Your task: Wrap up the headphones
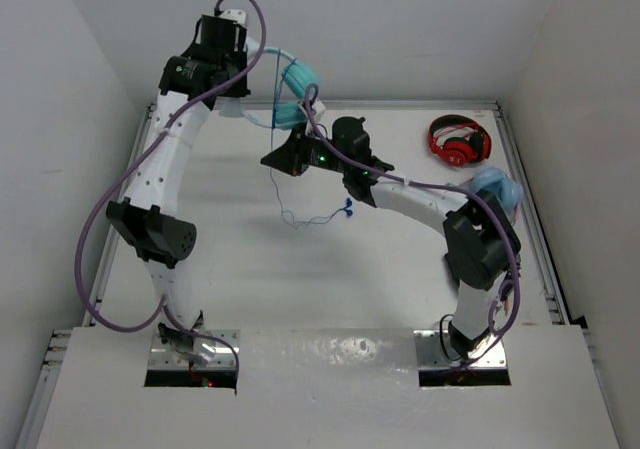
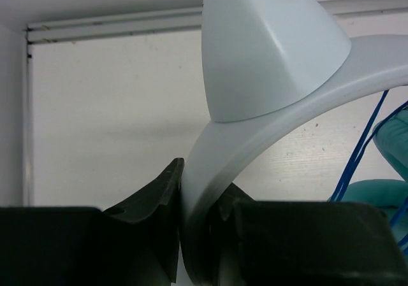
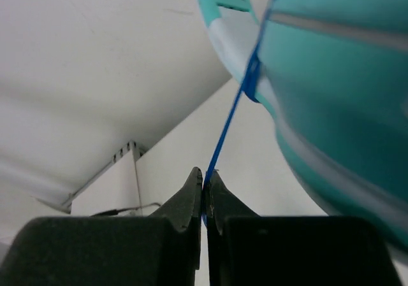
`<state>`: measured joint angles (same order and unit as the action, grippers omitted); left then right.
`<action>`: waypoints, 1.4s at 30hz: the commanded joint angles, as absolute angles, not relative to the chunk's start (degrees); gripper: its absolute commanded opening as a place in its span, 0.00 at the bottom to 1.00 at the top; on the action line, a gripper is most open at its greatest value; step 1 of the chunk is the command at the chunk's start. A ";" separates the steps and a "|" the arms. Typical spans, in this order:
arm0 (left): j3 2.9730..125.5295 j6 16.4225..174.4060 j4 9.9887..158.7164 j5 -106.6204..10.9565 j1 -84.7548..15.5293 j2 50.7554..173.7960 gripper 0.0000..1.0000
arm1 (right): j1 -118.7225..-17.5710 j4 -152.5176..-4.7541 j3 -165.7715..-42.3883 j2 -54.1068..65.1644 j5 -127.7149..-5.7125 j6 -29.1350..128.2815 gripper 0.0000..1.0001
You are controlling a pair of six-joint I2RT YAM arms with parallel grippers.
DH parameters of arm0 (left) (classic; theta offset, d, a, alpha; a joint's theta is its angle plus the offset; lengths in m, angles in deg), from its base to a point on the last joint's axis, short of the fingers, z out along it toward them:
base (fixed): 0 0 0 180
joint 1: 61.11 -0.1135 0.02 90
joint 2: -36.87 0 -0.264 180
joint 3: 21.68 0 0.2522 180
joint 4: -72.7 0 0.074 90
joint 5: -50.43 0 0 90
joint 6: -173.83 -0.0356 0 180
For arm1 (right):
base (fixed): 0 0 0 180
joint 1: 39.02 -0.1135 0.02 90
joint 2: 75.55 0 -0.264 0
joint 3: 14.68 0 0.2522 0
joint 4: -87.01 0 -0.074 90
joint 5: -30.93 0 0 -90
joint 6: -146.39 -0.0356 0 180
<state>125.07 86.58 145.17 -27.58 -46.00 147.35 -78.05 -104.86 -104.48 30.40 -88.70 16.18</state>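
Note:
The teal headphones (image 1: pixel 300 75) are held in the air over the table's far edge. My left gripper (image 1: pixel 243 97) is shut on their pale headband (image 2: pixel 268 101), just below a pointed ear (image 2: pixel 268 44); a teal ear cup (image 2: pixel 360 193) shows at the right. My right gripper (image 1: pixel 272 159) is shut on the thin blue cable (image 3: pixel 233 117), just below the teal ear cup (image 3: pixel 338 95). Below the right gripper, the cable (image 1: pixel 283 204) hangs down to the table and its blue earbuds lie there.
Red headphones (image 1: pixel 459 139) lie at the far right of the table. Paler sky-blue headphones (image 1: pixel 497 187) lie at the right edge, partly behind my right arm. White walls enclose the table on the far side and both sides.

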 commanded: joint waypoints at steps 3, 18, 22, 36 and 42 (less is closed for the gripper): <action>132.09 88.58 133.39 -28.41 -46.70 139.53 0.00 | -80.15 -119.03 -99.11 31.14 -90.72 14.90 0.00; 137.80 88.93 135.15 -32.71 -46.52 138.21 0.00 | -80.07 -136.36 -94.28 42.13 -84.83 13.05 0.35; 139.03 88.49 135.50 -32.02 -46.61 138.03 0.00 | -79.36 -134.78 -90.77 41.87 -83.24 16.48 0.39; 142.99 88.76 135.94 -34.91 -46.61 138.30 0.00 | -75.94 -133.72 -84.26 44.24 -86.75 16.14 0.23; 143.52 88.49 135.94 -35.17 -46.61 138.47 0.00 | -74.71 -134.60 -81.45 42.66 -85.79 17.45 0.00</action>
<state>140.50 86.34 141.59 -34.10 -46.52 141.09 -75.71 -130.93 -82.60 43.56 -85.44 16.12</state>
